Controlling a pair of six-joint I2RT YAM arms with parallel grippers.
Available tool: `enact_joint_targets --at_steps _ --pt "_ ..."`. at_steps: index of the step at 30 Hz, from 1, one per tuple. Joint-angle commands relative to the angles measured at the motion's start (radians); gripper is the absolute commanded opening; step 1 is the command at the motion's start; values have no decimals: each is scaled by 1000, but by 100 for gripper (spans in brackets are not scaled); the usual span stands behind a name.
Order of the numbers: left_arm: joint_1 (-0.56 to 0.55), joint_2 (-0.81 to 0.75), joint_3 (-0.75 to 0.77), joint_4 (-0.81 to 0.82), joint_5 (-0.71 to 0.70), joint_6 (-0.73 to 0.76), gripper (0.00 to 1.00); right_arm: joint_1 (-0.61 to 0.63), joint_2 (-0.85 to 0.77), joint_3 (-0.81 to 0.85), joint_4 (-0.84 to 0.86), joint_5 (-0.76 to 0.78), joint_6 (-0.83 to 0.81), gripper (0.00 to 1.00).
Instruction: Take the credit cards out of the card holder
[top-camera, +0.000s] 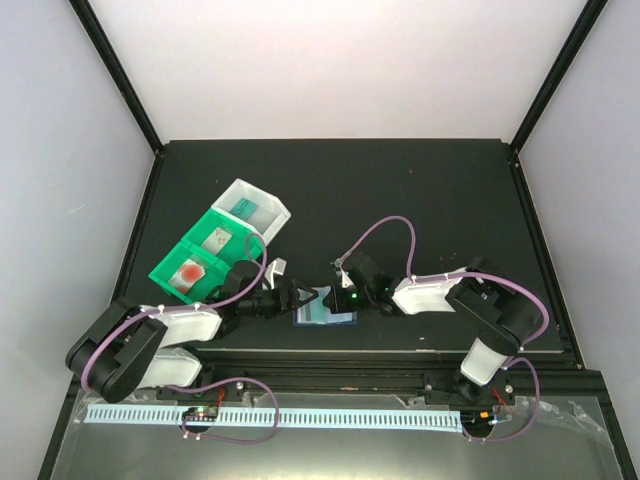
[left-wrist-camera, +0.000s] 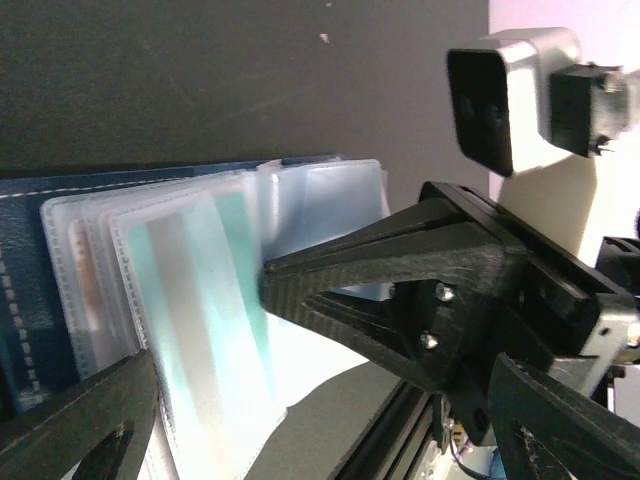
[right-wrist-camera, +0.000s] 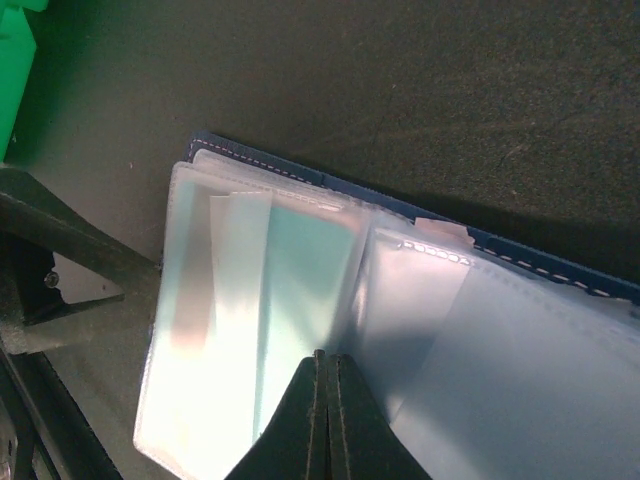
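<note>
Closed right tool beside teal card, wrist-only

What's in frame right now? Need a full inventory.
table: 1, black, under everything
white bin: 1, white, left of centre; teal card inside
green bins: 2, green, side by side next to the white bin; grey-white card in one, red-orange card in the other
card holder: 1, navy with clear sleeves, lying open at the near edge between the grippers
sleeved card: 1, teal and white, inside a sleeve of the holder
left gripper: 1, black, open, at the holder's left side
right gripper: 1, black, shut, tips at the sleeves; whether it pinches one is unclear
</note>
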Motion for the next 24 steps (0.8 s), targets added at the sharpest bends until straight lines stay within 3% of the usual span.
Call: enact_joint_targets --at_steps 1,24 --pt "-19 -55 28 6 13 0 92 6 48 -33 -59 24 2 1" --pt "-88 -95 86 -39 -16 -15 92 4 44 -94 129 -65 77 3"
